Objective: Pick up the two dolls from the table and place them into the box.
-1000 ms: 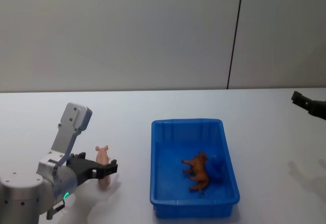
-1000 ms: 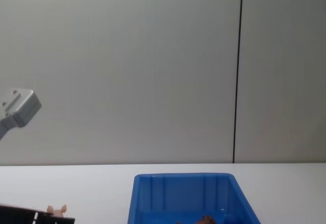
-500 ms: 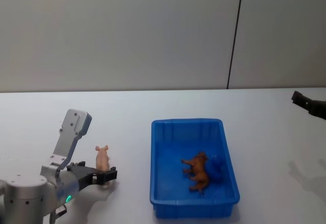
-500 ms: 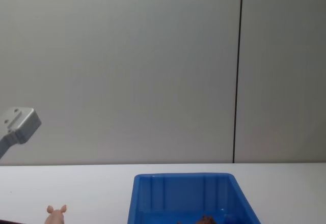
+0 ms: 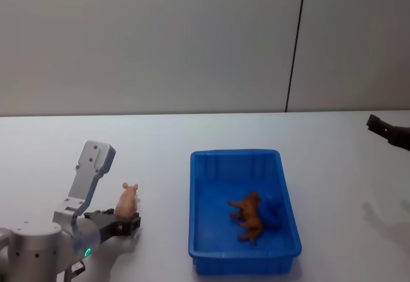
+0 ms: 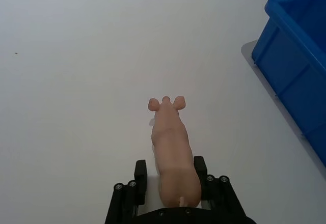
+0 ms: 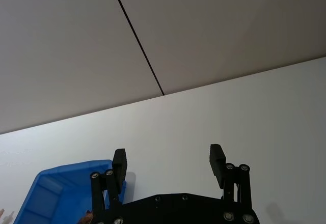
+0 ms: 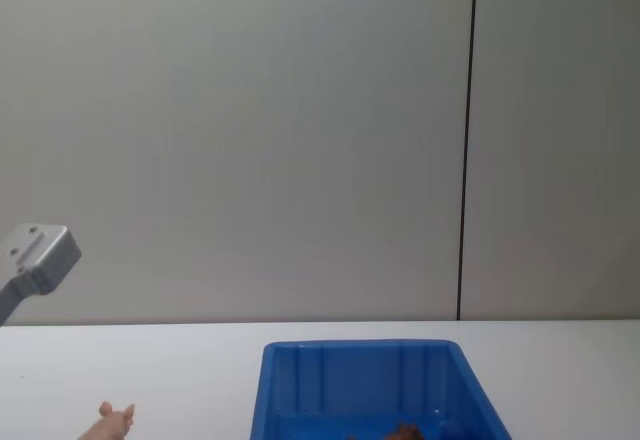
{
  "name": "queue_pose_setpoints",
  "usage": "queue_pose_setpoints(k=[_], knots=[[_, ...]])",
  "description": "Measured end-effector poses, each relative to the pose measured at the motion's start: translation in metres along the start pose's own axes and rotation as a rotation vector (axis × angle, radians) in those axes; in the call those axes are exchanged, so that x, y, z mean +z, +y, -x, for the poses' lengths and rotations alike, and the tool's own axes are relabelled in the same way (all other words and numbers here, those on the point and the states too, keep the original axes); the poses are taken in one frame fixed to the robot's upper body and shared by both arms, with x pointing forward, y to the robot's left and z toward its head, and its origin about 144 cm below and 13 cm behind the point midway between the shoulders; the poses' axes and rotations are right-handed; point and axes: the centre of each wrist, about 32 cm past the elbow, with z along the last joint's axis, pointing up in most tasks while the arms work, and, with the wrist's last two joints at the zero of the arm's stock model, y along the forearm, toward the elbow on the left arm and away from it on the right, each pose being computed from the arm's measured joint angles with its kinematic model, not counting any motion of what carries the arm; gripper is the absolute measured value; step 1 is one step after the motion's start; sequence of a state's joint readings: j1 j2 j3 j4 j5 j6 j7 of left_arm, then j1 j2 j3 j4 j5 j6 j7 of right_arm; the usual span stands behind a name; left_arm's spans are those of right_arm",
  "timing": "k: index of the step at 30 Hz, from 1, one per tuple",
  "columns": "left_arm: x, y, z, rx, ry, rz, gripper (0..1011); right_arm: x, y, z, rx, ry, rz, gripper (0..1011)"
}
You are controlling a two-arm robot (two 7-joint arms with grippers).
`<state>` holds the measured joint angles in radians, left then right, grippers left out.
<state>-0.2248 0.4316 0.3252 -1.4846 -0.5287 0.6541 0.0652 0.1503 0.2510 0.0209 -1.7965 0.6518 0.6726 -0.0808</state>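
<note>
The pale pink pig doll (image 5: 127, 200) stands on the white table (image 5: 160, 141), left of the blue box (image 5: 236, 154). My left gripper (image 5: 123, 222) is low at the pig's rear. In the left wrist view the pig (image 6: 170, 142) sits between the black fingers (image 6: 200, 169) of the left gripper (image 6: 170, 169), which are closing around its hindquarters; the box (image 6: 300, 66) is off to the side. The brown shaggy doll (image 5: 246, 215) lies inside the box. My right gripper (image 5: 386, 130) hovers open at the far right edge, away from everything.
The right wrist view shows the right gripper (image 7: 168, 158) with its jaws wide apart above bare table, the box (image 7: 56, 188) far off. In the chest view the pig's head (image 8: 115, 417) pokes up left of the box (image 8: 360, 375). A grey wall stands behind.
My left gripper has come down a little to table level around the pig's rear. The pig has tipped slightly. The right arm has not moved.
</note>
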Motion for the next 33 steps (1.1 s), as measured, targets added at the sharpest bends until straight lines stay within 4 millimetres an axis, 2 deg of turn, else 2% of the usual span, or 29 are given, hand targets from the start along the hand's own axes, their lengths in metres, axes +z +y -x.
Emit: queue_pose_setpoints(k=[5,8,21,33], knots=[[-0.001,-0.001,0.000,0.001,0.003,-0.004,453,0.000,0.000,0.000,0.000,0.000,0.000,1001],[-0.001,-0.001,0.000,0.001,0.003,-0.004,392,0.000,0.000,0.000,0.000,0.000,0.000,1001],[0.004,0.005,0.002,0.005,-0.012,0.079,387,0.000,0.000,0.000,0.000,0.000,0.000,1001],[0.019,0.019,0.005,-0.048,-0.053,0.233,387,0.000,0.000,0.000,0.000,0.000,0.000,1001]])
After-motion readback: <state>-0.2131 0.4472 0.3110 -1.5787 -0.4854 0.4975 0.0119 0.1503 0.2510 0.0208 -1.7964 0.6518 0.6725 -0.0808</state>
